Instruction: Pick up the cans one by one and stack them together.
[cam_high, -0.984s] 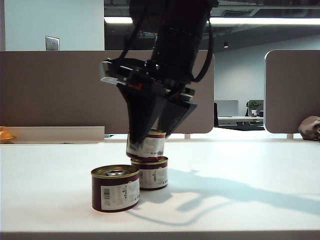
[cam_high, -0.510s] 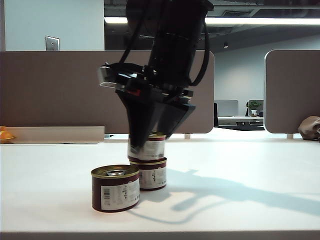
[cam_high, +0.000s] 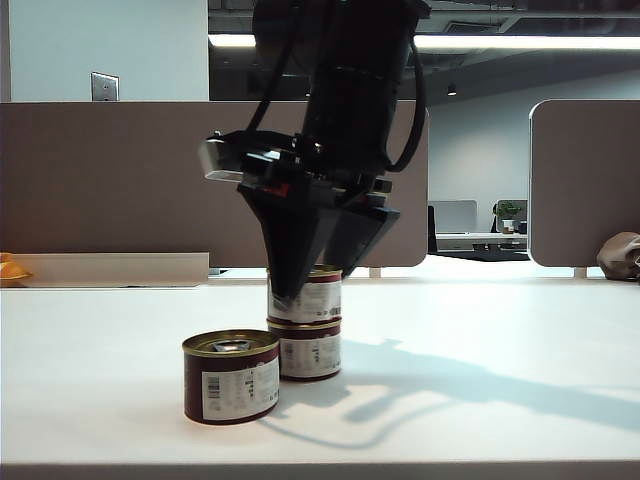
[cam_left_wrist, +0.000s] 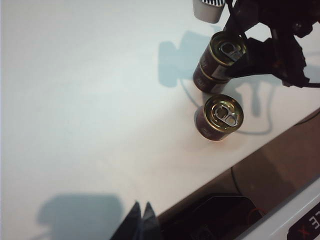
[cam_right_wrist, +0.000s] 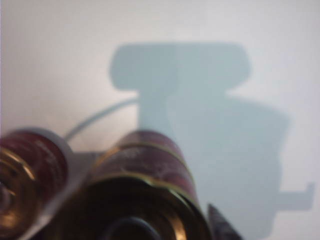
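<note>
Cans: two stacked mid-worktop, the third just beside. Right gripper straddles the upper can, whether gripping or released unclear; left gripper hangs apart, jaws clenched.

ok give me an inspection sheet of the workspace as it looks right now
Surface: white table, bare apart from the cans and some clutter at the back.
Job's things: top can sits on the bottom can; the third can stands alone on the table in front.
Clutter: orange object at the far left, brown bag at the far right.
Grippers: right gripper straddles the top can, whether it grips cannot be told; left gripper shut, off near the table edge.
Cables: black cables run along the right arm.
Surroundings: brown partitions, office behind.
</note>
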